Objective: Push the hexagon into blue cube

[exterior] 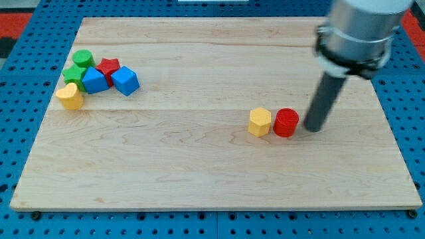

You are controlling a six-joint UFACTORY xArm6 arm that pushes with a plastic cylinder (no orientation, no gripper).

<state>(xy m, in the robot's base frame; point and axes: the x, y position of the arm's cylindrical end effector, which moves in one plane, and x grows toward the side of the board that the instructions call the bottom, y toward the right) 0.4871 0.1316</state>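
A yellow hexagon (259,122) lies right of the board's middle, close to a red cylinder (286,123) on its right. My tip (311,128) stands just right of the red cylinder, close to it. A blue cube (125,81) lies at the upper left in a cluster, far to the left of the hexagon.
The cluster at the upper left also holds a second blue block (95,81), a red star (108,67), a green cylinder (82,58), a green block (74,74) and a yellow heart-like block (70,97). The wooden board (212,179) lies on a blue pegged surface.
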